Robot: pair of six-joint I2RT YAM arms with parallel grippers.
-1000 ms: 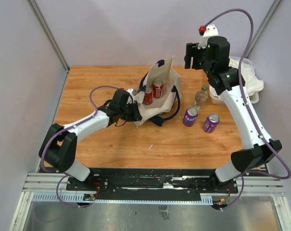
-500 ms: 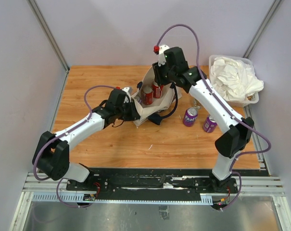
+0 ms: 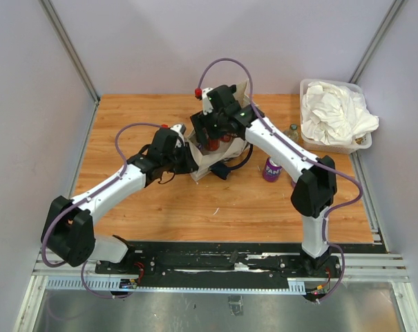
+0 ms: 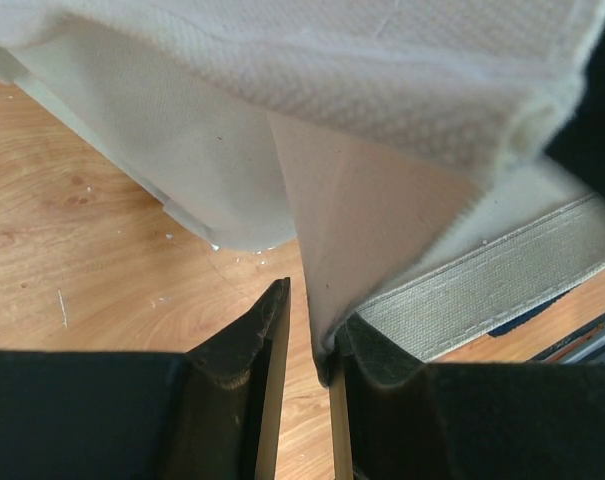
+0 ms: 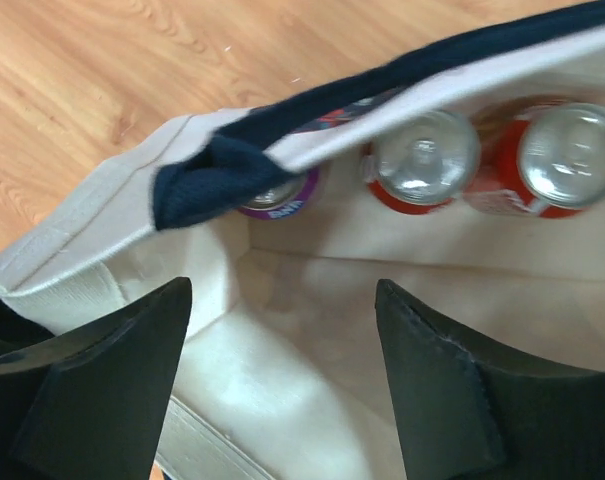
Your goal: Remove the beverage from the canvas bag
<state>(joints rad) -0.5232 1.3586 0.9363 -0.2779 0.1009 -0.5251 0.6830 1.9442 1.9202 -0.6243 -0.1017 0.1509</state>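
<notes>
The cream canvas bag (image 3: 203,160) stands at mid-table with its mouth open. My left gripper (image 3: 186,158) is shut on the bag's left edge; in the left wrist view the canvas fold (image 4: 382,200) runs down between my nearly closed fingers (image 4: 312,320). My right gripper (image 3: 213,130) hangs open over the bag's mouth. In the right wrist view it (image 5: 282,300) is wide open and empty inside the bag (image 5: 312,350). Two red cans (image 5: 422,160) (image 5: 567,155) and a purple can (image 5: 277,195) stand against the bag's far wall. A navy handle (image 5: 222,170) crosses in front of them.
A purple Fanta can (image 3: 271,168) stands on the table right of the bag. A small clear bottle (image 3: 292,131) stands behind it. A clear tub of white cloths (image 3: 333,114) sits at the far right corner. My right arm spans the area between.
My right arm has swung from high over the back of the table, right of the bag, over to the bag, and its open gripper has come down into the bag's mouth. My left gripper has kept its hold.
</notes>
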